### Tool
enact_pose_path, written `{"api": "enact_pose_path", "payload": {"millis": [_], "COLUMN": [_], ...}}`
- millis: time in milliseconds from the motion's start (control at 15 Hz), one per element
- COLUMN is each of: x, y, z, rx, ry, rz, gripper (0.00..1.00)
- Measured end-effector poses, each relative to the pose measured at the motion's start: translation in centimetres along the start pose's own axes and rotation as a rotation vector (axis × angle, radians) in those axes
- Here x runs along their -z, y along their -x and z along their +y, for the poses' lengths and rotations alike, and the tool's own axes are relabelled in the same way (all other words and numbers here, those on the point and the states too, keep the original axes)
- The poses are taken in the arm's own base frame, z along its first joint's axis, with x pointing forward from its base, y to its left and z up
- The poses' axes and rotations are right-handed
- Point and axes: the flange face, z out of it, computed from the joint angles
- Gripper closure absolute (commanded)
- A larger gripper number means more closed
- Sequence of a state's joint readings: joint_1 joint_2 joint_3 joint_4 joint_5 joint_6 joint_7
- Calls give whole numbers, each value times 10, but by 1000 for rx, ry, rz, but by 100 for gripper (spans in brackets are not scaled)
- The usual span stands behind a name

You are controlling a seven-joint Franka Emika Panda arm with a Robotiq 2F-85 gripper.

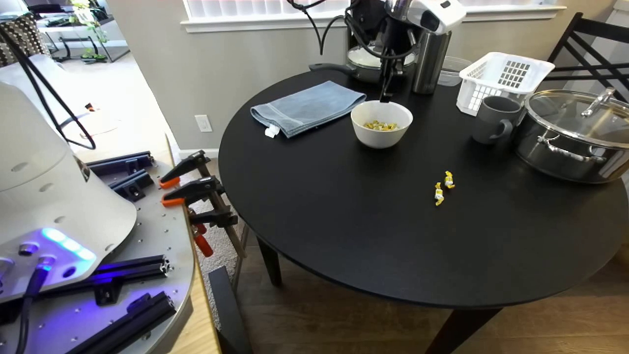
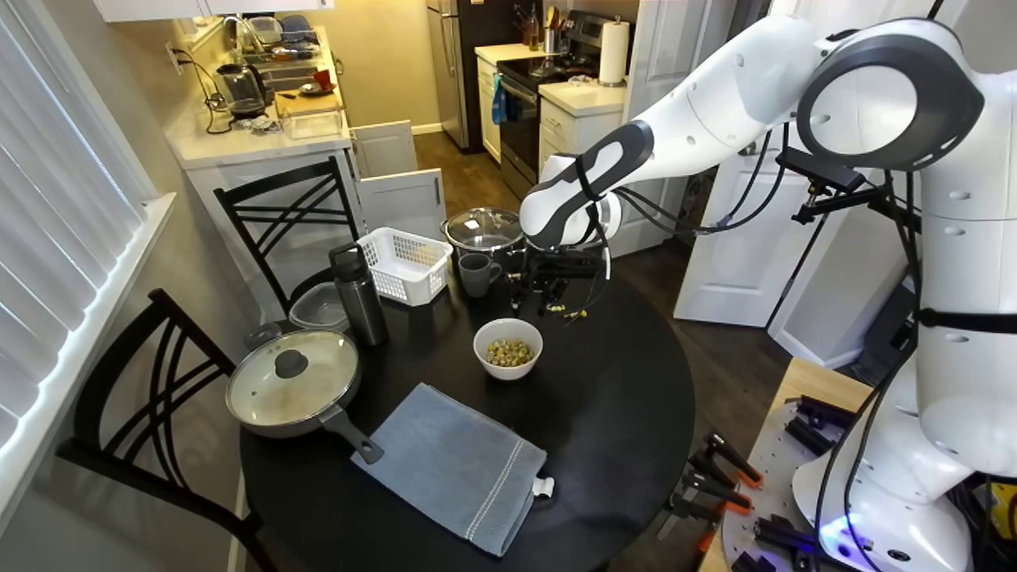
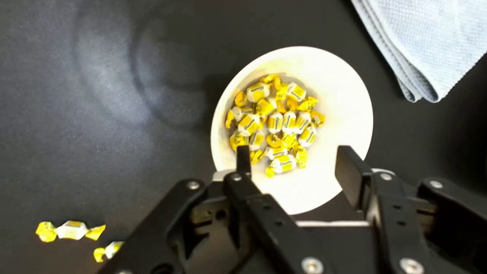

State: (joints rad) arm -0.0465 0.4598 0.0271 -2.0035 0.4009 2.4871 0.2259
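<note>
Hovering gripper (image 3: 293, 160), smooth round bowl (image 3: 348, 114), twist-wrapped candies (image 3: 288, 122)

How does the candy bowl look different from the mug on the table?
The bowl is white, while the mug is dark gray. The bowl is wider than the mug. The mug has a handle on its side; no handle shows on the bowl. Wrapped candies lie in the bowl; none show in the mug, though its bottom is hidden. Both stand upright on the black table.
</note>
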Motion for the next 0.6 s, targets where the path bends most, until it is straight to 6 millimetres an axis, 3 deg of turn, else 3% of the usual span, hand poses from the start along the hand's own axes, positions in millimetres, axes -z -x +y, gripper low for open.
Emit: {"api": "enact_pose_path", "payload": {"millis": [133,333,600], "x": [9,18,17], "y": [-2,-7,-21], "z": [6,23,68], "rx": [-1,-43,-159], "ry": [31,87,156], "rz": [63,157,191], "gripper": [0,0,0]}}
